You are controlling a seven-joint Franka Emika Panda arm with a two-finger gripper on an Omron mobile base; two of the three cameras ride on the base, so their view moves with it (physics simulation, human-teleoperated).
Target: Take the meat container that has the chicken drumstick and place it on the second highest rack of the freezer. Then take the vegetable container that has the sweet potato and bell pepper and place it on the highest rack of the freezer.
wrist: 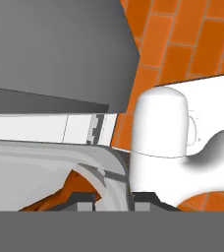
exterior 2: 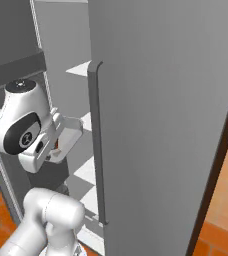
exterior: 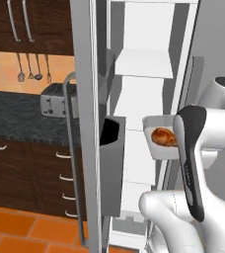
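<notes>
Orange floor tiles (exterior: pixel 16 225), white freezer (exterior: pixel 149 64) shelves

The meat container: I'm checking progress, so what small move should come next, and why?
Probably ease the meat container further into the freezer. The end effector grips its rim, and the tray with the chicken drumstick hangs at the opening, not resting on a rack.

Flat even render, perhaps slightly soft

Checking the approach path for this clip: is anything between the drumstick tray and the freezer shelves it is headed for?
Nothing visible blocks it. The freezer stands open, and the tray with the chicken drumstick, clamped at its rim by the gripper, faces bare white shelves.
</notes>
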